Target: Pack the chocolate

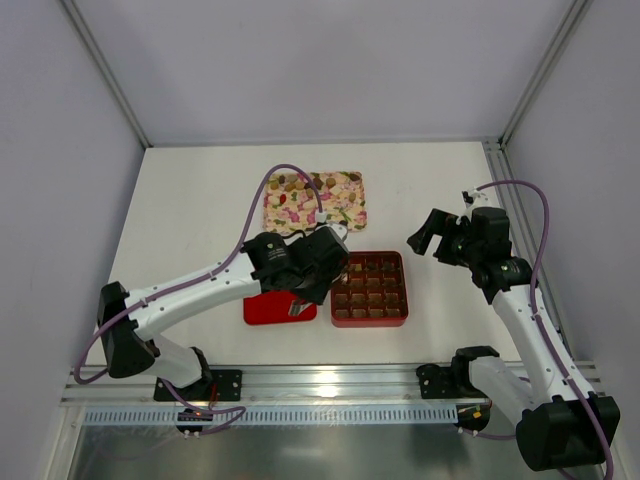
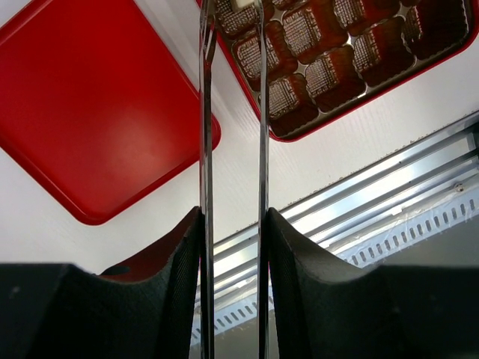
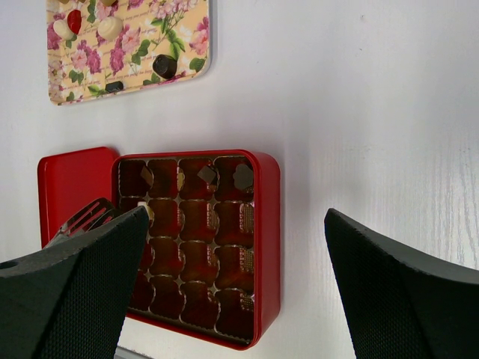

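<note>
Chocolate pieces (image 1: 300,186) lie loose on the pink-and-cream flowered tray (image 1: 352,215). The red box (image 1: 403,292) with its brown gridded insert stands in front of the tray. A few dark pieces (image 3: 207,174) sit in the box's far row. My left gripper (image 1: 338,268) hangs over the box's left side with its long thin metal blades (image 2: 206,112) a narrow gap apart. A pale piece (image 2: 241,4) shows between the blade tips, over a left-column cell, narrower than the gap. My right gripper (image 1: 425,235) hovers right of the box, wide open and empty (image 3: 236,212).
The red lid (image 1: 270,310) lies flat just to the left of the box, partly under my left arm. The table's metal front rail (image 1: 330,385) runs just in front of the box and lid. White walls enclose the table on three sides.
</note>
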Robot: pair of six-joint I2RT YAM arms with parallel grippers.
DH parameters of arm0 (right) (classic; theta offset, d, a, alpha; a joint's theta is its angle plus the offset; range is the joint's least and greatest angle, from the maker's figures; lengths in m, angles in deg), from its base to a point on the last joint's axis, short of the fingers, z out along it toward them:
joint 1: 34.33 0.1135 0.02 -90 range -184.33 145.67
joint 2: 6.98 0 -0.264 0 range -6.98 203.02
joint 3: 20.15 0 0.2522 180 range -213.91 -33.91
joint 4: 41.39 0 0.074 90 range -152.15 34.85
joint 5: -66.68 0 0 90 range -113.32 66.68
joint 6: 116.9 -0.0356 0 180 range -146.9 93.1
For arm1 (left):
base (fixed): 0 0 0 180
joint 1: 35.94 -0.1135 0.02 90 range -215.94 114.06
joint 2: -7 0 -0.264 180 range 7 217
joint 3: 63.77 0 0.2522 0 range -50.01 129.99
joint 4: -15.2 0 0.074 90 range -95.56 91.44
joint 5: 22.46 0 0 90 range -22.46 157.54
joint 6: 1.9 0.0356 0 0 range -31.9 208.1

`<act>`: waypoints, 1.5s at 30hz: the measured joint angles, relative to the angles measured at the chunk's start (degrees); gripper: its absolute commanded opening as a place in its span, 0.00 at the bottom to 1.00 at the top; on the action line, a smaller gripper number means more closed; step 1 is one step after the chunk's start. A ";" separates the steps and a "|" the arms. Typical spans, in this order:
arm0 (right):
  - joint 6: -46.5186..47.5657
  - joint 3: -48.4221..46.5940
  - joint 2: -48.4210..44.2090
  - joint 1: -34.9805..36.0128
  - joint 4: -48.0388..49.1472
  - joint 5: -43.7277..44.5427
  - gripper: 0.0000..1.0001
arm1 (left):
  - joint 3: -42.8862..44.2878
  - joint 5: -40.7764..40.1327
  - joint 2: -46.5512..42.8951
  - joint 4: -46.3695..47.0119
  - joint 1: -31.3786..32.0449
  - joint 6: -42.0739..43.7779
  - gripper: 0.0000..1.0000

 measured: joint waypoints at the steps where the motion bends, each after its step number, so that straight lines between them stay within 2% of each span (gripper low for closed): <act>1: 0.00 0.00 -0.02 0.00 0.00 0.00 1.00 | -0.02 -0.02 0.00 0.11 0.00 0.02 0.40; 10: 0.00 0.00 -0.02 0.00 0.00 0.02 1.00 | 0.17 -1.01 0.00 0.26 0.04 0.17 0.40; 14: 0.02 0.00 0.00 0.00 0.00 0.00 1.00 | 2.86 -2.67 0.57 -0.24 -0.70 0.85 0.40; 19: 0.00 0.00 0.00 0.00 0.00 -0.22 1.00 | 9.84 -2.97 3.41 -0.04 -6.40 3.67 0.40; 25: 0.00 0.00 0.00 0.00 0.00 -0.39 1.00 | 20.74 -2.62 12.87 0.85 -13.77 8.59 0.40; 31: 0.02 -0.02 0.00 0.00 -0.13 -0.42 1.00 | 30.82 -2.36 24.94 2.49 -17.42 13.00 0.40; 37: 0.02 0.00 -0.42 0.00 -0.85 -0.39 1.00 | 37.11 -2.21 33.73 3.23 -19.19 16.28 0.40; 45: 0.04 0.00 -0.98 0.00 -1.31 -0.42 1.00 | 41.48 -2.23 38.07 3.76 -19.30 18.56 0.40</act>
